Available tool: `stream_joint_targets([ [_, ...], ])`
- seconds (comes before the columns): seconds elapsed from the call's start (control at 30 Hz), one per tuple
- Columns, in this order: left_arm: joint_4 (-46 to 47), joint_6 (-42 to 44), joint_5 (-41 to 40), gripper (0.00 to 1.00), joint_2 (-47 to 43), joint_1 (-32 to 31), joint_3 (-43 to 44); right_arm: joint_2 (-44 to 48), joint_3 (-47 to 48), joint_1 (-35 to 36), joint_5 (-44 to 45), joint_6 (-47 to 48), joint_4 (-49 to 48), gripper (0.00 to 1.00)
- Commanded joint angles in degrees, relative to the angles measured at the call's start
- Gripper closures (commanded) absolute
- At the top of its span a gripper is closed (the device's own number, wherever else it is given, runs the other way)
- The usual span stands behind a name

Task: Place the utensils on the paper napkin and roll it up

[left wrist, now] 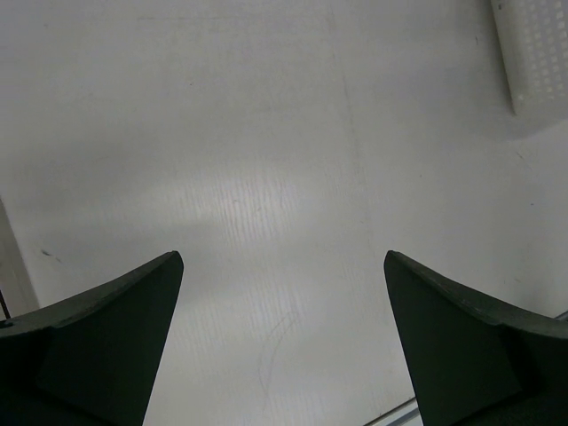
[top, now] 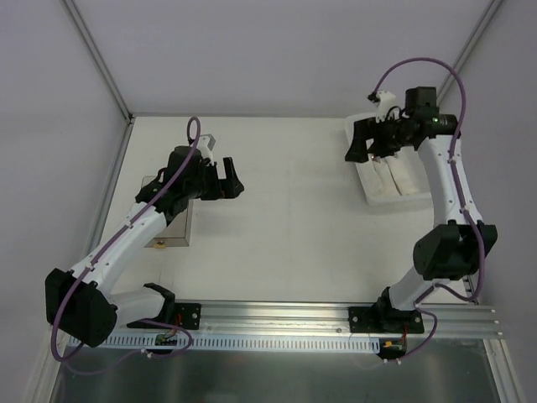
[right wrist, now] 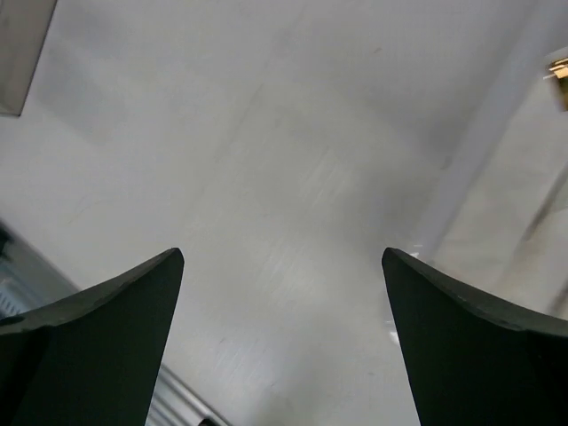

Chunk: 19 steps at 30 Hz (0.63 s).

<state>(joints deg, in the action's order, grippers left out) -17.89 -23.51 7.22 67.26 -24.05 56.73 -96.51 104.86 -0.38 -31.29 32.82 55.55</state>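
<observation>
The left gripper (top: pixel 228 179) and right gripper (top: pixel 359 149) both stood spread wide, holding nothing. In the white basket (top: pixel 375 197) beneath the right gripper, pale slim shapes (top: pixel 386 178) lay lengthwise, far-to-near. Whether they were cutlery could not be told.

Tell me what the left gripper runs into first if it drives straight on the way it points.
Most likely the bare table: the left gripper, open, points down at it with nothing between. The white lattice basket sits off to the right of that line. Depth is unclear.

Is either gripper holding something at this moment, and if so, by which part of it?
Nothing is held. The left gripper and the right gripper both stand open and empty.
</observation>
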Motion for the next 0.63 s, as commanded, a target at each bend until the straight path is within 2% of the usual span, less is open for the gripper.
stream_joint_targets([
  [0.0,-2.6,0.9,-1.8,0.01,-1.0,0.4,-1.0,8.4,-13.6,6.1,-4.0,-9.3,-8.2,0.01],
  [0.03,-2.5,0.7,-1.7,0.01,-0.7,0.4,-1.4,10.4,-20.9,9.8,-2.2,-10.3,-13.7,0.01],
  [0.13,-2.5,-0.4,-1.5,0.01,-0.6,0.5,-3.5,15.1,-28.8,15.7,1.0,-12.0,-19.8,0.01],
  [0.27,-2.3,-2.2,-2.0,0.01,-0.6,0.4,-6.8,17.1,-39.9,19.2,3.5,-13.0,-25.2,0.01],
  [0.4,-1.6,-3.2,-2.2,0.01,-0.9,0.4,-9.8,19.3,-47.1,20.5,5.1,-13.2,-30.6,0.01],
  [0.6,-0.1,-1.8,-2.6,0.01,-5.4,0.4,-12.8,21.0,-49.9,21.8,5.9,-13.4,-32.1,0.01],
])
